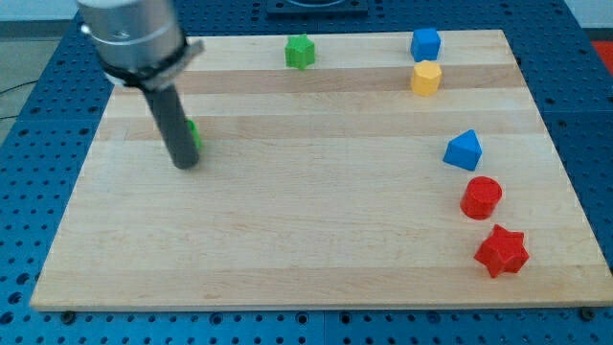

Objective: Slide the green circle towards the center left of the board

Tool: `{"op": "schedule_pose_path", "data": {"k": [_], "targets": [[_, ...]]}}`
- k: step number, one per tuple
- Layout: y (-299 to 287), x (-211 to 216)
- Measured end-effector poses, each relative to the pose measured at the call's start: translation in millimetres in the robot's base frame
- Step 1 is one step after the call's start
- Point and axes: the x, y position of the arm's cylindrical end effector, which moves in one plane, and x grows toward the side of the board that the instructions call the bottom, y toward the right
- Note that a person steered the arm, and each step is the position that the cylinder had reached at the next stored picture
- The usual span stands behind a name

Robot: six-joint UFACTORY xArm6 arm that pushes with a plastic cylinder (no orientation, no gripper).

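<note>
The green circle is on the left part of the wooden board, mostly hidden behind my rod; only a thin green sliver shows at the rod's right side. My tip rests on the board just below and left of that sliver, touching or nearly touching the circle.
A green star lies near the view's top centre. A blue cube and a yellow hexagon sit at the top right. A blue triangle, a red cylinder and a red star line the right side.
</note>
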Motion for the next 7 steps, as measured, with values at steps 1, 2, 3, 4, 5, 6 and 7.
{"op": "schedule_pose_path", "data": {"k": [1,2,3,4,5,6,7], "targets": [[41,-1],[37,-29],[21,-54],[4,-50],[28,-41],[31,-24],[-13,-23]]}}
